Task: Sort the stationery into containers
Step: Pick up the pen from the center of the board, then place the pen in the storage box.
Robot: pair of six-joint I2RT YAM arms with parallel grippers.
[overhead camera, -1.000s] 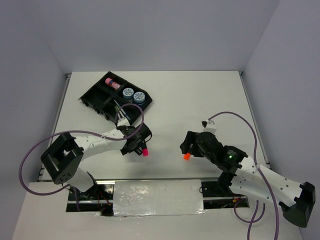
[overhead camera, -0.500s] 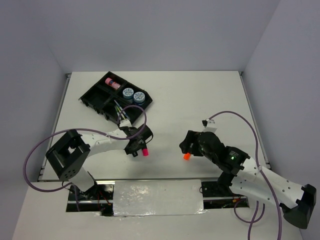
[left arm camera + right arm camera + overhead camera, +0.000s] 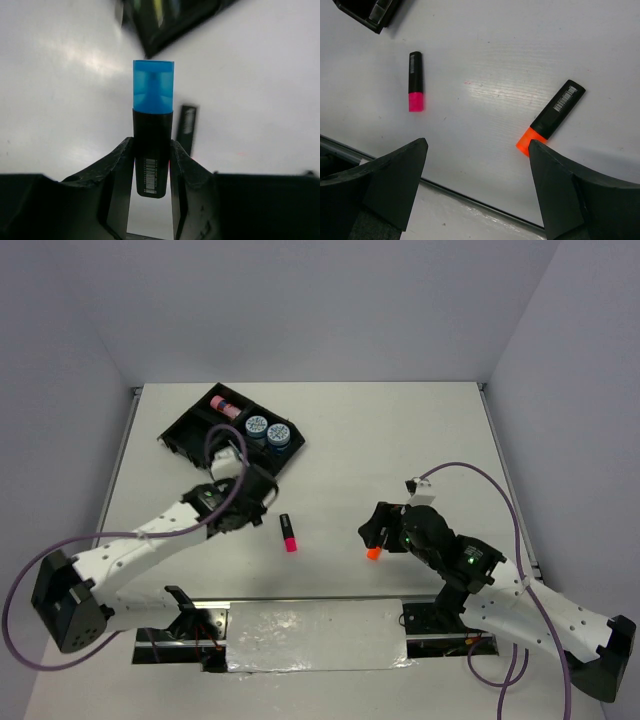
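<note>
Broadly, the scene is laid out on a white table, with the black tray set toward 10 o'clock of it in the overhead view. Two blue tubs and a pink-capped tube are already housed in its far compartments.

The left gripper is closed narrowly on the blue highlighter, which is clamped by its black barrel and lifted clear of the table. In the wrist view its blue cap is pointed to 12 o'clock, straight at the tray corner that is blurred at the top of that view. This is judged to be the relation on which the coming move turns. The highlighter's long axis is aimed at the tray, and the tray lies at 12 o'clock from the fingers. A forward carry and a release over a compartment are therefore what is called for. The left arm is also the nearer one to the tray.

The right gripper is held wide above the table, with nothing between its fingers. The orange highlighter is found at 2 o'clock from it, its long axis run from 1 to 7 o'clock and its orange cap at the 7 o'clock end. The pink highlighter is found at 10 o'clock, laid from 12 to 6 with its cap at 6. In the overhead view it is placed between the arms, somewhat nearer the left one.
</note>
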